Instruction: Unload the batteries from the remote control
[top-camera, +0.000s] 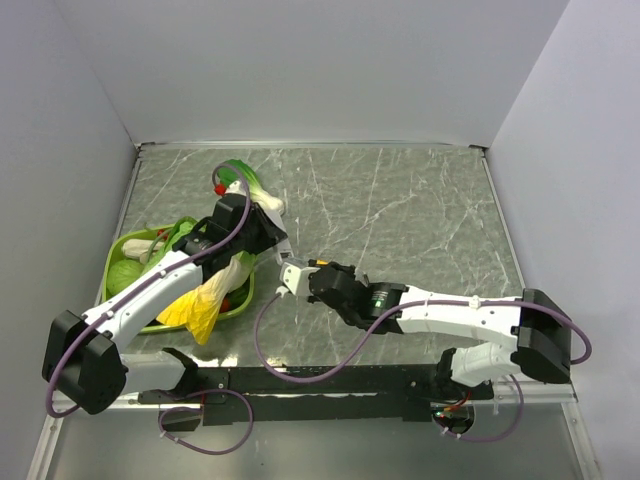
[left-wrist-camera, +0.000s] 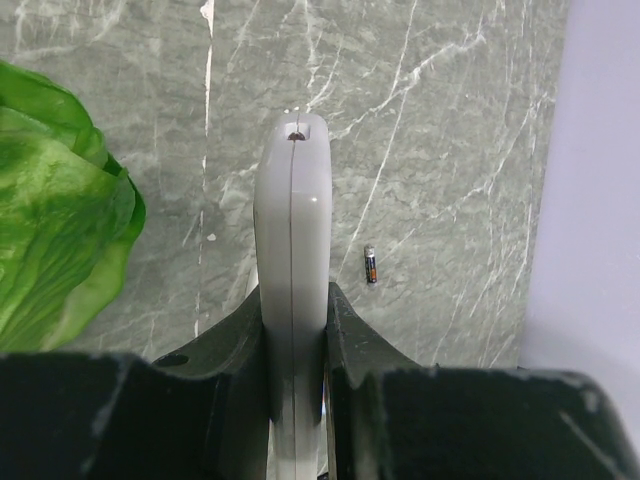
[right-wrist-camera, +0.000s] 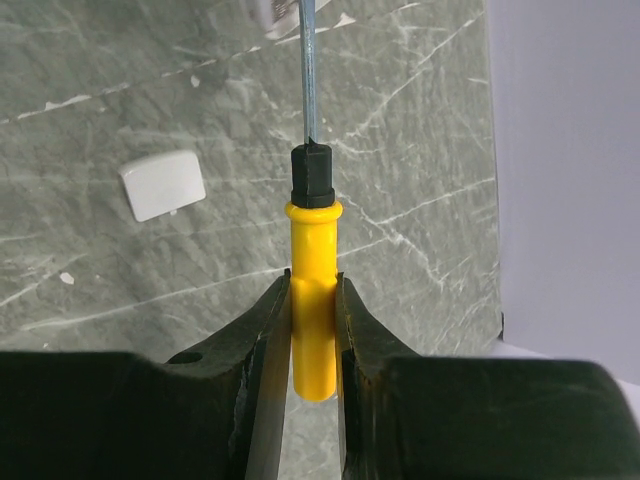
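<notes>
The slim white remote control is held edge-on, and my left gripper is shut on its lower part. In the top view the remote control sticks out from the left gripper toward the right arm. One small dark battery lies on the marble table to the right of the remote. My right gripper is shut on a yellow screwdriver with a black collar; its metal shaft points toward the remote. The right gripper sits just right of the remote. A second battery does not show.
A small pale square cover piece lies on the table left of the screwdriver. A green tray with vegetables and a yellow bag sits under the left arm. Lettuce lies to the left. White walls enclose the table.
</notes>
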